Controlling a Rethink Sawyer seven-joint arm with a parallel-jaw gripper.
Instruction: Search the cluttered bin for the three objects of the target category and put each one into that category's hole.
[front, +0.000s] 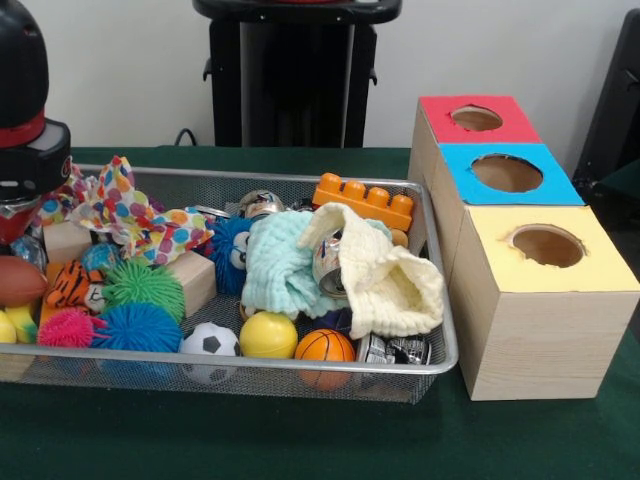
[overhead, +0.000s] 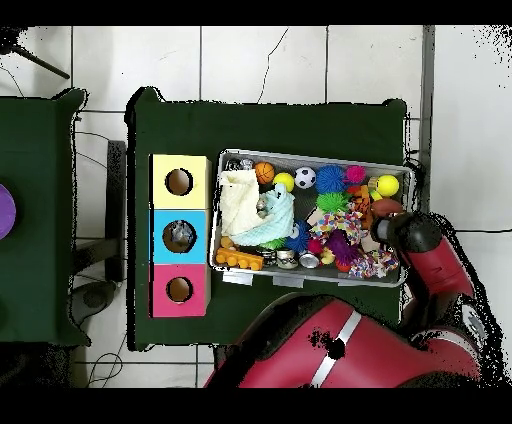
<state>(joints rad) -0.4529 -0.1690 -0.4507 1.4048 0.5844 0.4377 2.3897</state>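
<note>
The bin (front: 440, 345) is packed full on the green desk (front: 300, 440). The arm (overhead: 415, 235) covers the bin's 3 o'clock end from overhead; I cannot tell how the jaws stand. Only overhead shows something inside the blue box (overhead: 179, 236); crushed clear plastic shows in the bin by the gripper.

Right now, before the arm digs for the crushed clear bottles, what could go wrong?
1. The cream cloth and mint cloth cover the bin's end near the boxes, so bottles may lie hidden and a grab could lift cloth instead.
2. A shiny can peeks from the cloths and might be mistaken for plastic.
3. The arm is over the bin's end farthest from the boxes, so each carry crosses the clutter and could knock the orange block.
</note>
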